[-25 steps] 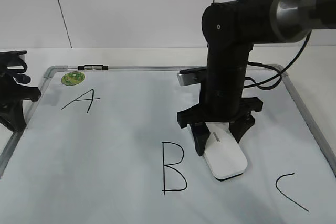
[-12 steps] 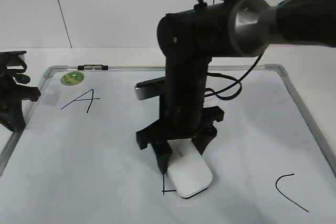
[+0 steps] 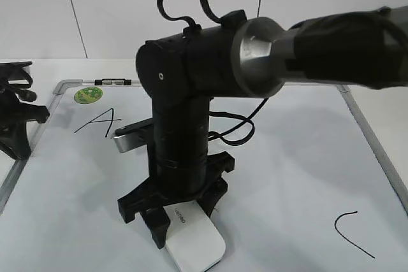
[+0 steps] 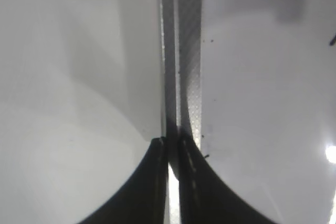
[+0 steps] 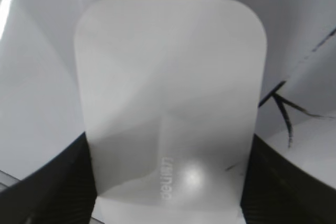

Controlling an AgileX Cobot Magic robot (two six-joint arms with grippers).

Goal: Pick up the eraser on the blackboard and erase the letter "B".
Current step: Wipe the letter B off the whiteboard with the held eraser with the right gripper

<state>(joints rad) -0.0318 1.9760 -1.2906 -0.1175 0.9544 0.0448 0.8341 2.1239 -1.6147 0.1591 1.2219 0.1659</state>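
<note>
Now, exterior view: the right gripper (image 3: 185, 224) stands low over the blackboard (image 3: 306, 157), its fingers (image 3: 156, 229) clamped on the eraser (image 3: 194, 243), one finger on each long side. The eraser lies flat on the board, sticking out ahead of the fingertips toward the cam. The letter "B" is not visible; the arm covers that area. The "A" (image 3: 97, 121) is well behind the fingers on the left, near the green sticker (image 3: 88, 95) and the marker pen (image 3: 113, 82); the "C" (image 3: 352, 234) is well apart on the right. The left gripper (image 3: 16, 125) rests at the board's left edge.

Left wrist view: left gripper (image 4: 172, 153), fingers (image 4: 152, 182) almost together with only a thin slit, nothing between them; the grey frame (image 4: 181, 51) runs straight ahead of the tips.

Right wrist view: eraser (image 5: 170, 103) fills the gap between the dark fingers (image 5: 63, 182), grey lettering near the fingers. Thin black strokes (image 5: 286, 108) show just beside the eraser on the right; cannot tell which letter.
</note>
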